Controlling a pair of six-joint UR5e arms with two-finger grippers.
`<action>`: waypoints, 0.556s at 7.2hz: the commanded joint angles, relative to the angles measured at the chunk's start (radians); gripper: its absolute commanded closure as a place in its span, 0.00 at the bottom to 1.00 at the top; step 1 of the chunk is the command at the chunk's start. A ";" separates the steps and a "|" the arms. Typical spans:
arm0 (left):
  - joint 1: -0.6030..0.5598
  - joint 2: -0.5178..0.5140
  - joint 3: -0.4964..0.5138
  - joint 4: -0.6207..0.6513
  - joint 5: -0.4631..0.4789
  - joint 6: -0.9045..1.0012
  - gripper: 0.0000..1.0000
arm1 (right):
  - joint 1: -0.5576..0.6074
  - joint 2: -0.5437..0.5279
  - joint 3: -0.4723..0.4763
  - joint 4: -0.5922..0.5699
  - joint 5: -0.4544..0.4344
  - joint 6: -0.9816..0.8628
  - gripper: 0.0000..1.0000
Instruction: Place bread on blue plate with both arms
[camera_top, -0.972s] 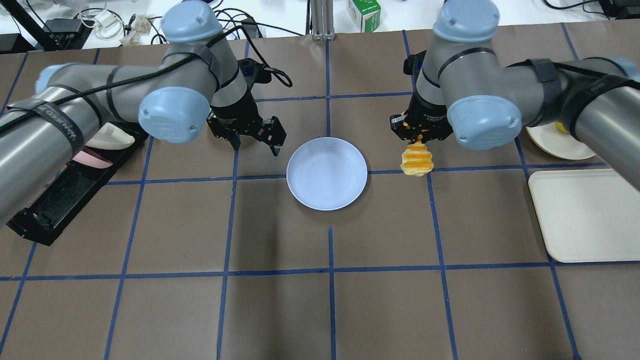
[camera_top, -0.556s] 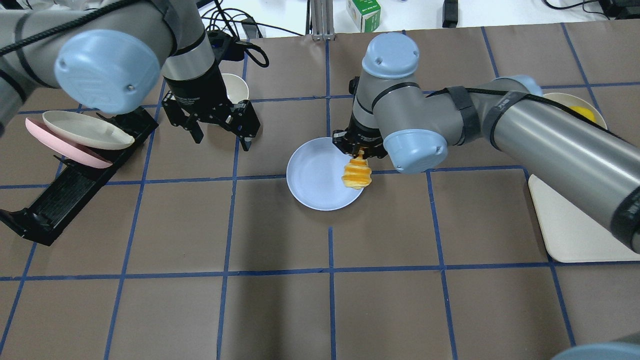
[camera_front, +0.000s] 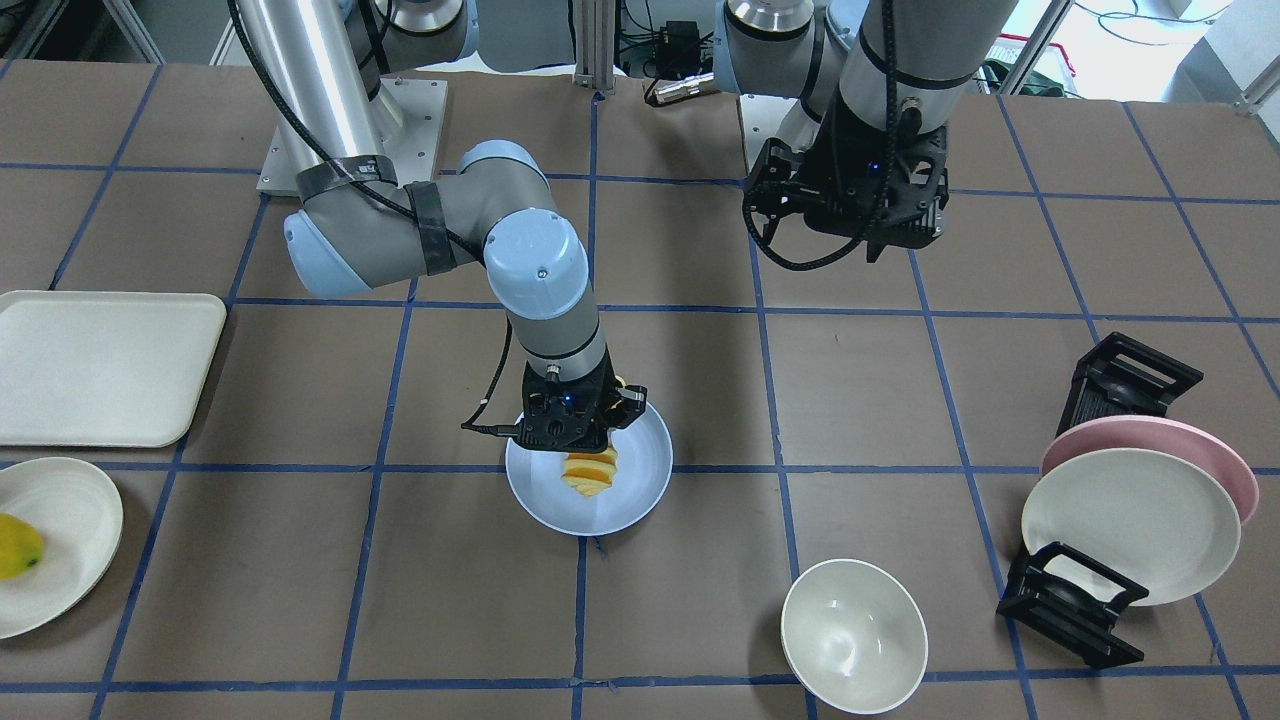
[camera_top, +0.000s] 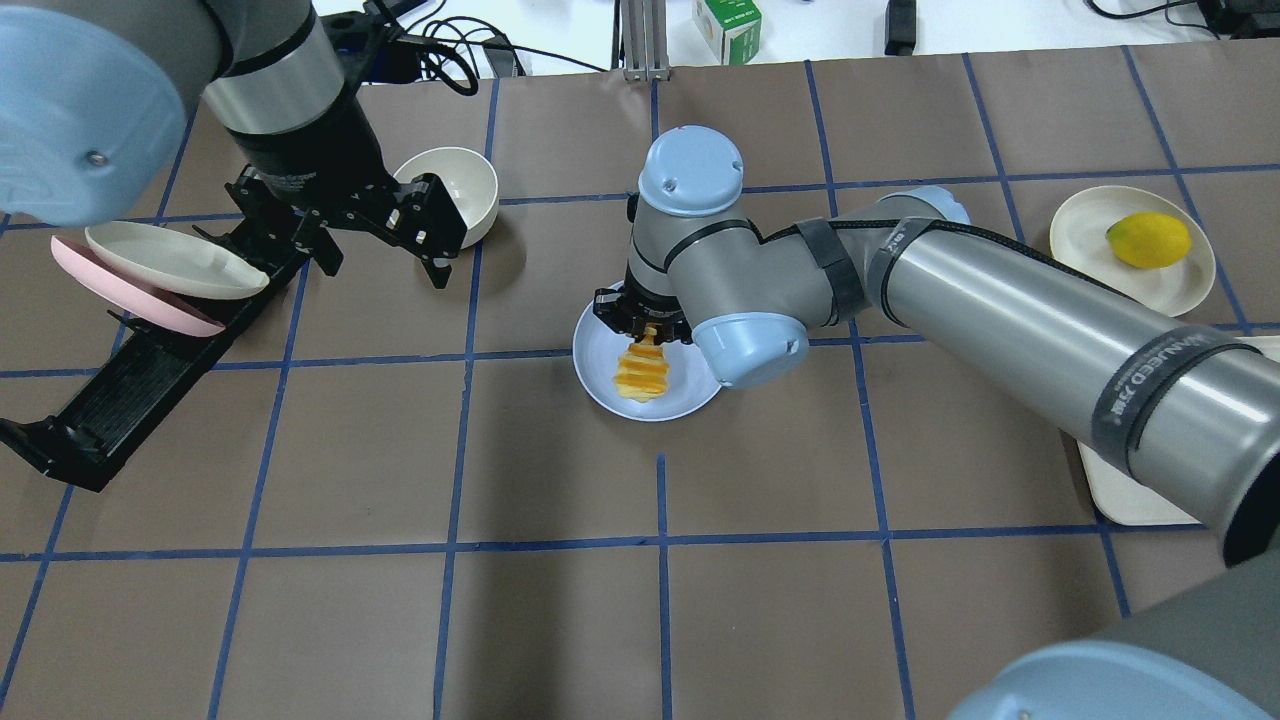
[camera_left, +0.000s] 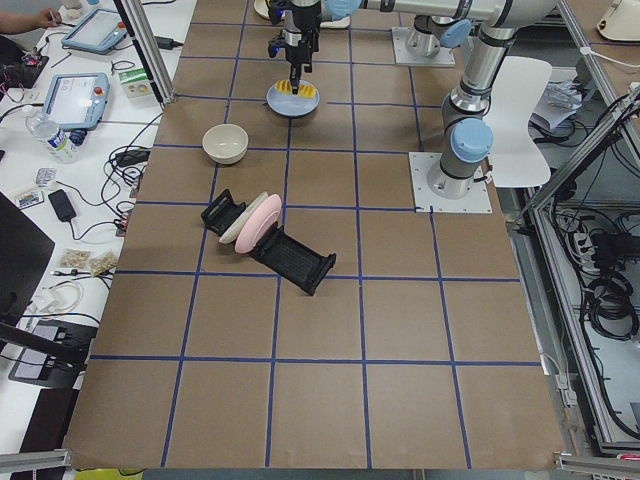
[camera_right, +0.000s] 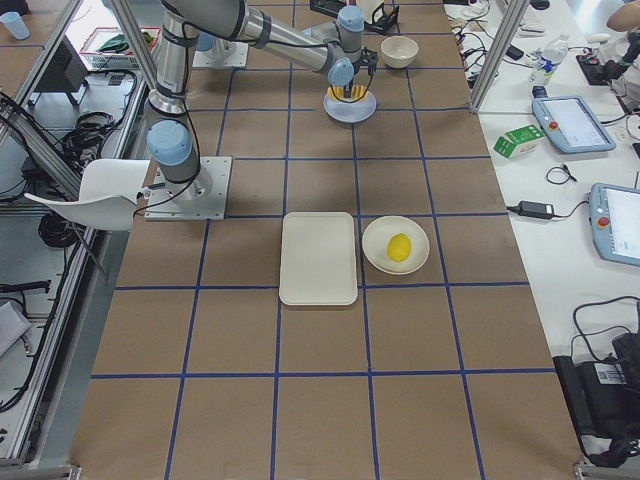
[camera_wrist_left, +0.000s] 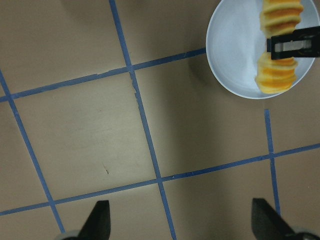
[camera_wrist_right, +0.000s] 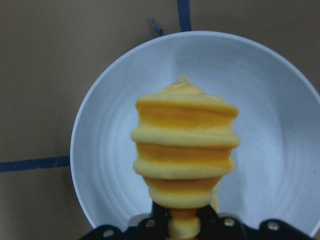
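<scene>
The right end effector (camera_top: 646, 328) is closed narrowly on the middle of the bread (camera_top: 641, 372), with the loaf sticking out on both sides of the jaws. The loaf lies across them, long axis roughly level, over the middle of the blue plate (camera_top: 598, 385). Whether its underside touches the plate cannot be told.

The main risk is judged to lie in the release. Because the bread is held roughly level by its middle, it is unlikely to topple once let go. If it is dropped from above the surface, it may roll toward the shallow rim and off onto the desk (camera_top: 560, 620). The pinched middle may also cling to a finger and be dragged sideways as the arm lifts. If the arm is driven too low, the loaf could be crushed or the plate pushed along the desk.

The left end effector (camera_top: 385, 272) is spread wide and empty. It is well apart to the far left of the plate, high above the table, so nothing steadies the plate. A careless move there is unlikely to knock the white bowl.
</scene>
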 joint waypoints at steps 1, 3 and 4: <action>0.020 0.009 -0.012 0.107 -0.001 -0.010 0.00 | 0.003 0.013 0.011 -0.006 -0.006 0.056 0.00; 0.021 0.012 -0.022 0.165 0.003 -0.132 0.00 | -0.006 -0.010 -0.056 0.043 -0.031 0.007 0.00; 0.021 0.011 -0.022 0.165 0.005 -0.139 0.00 | -0.025 -0.023 -0.122 0.142 -0.055 -0.023 0.00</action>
